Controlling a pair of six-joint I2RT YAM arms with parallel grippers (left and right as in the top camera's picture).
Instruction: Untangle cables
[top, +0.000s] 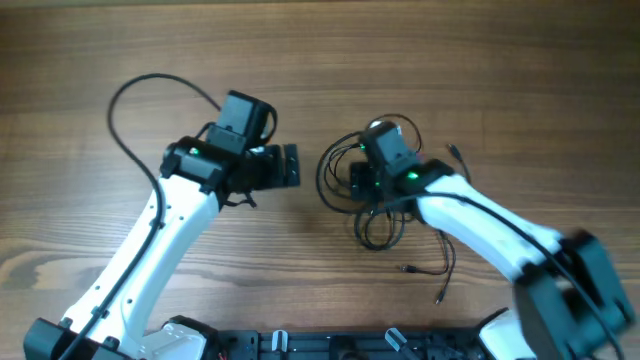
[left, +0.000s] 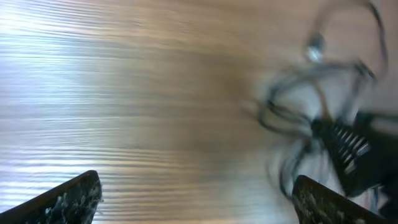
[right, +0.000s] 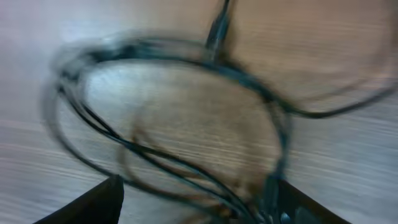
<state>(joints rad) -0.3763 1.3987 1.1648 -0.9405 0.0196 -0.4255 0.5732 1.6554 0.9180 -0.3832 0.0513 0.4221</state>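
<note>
Hovering the right gripper (top: 362, 183), spread and empty, over the cables (right: 186, 56) bunched mid-table just beside the wider-open, empty left gripper (top: 288, 166), I judged it best to pinch one outer loop and draw it toward the bare wood beyond, clear of both arms.

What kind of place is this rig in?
Probably a robotics lab bench: wood-grain table, white left arm and right arm based at one edge, plus a tangle of thin cables.
</note>
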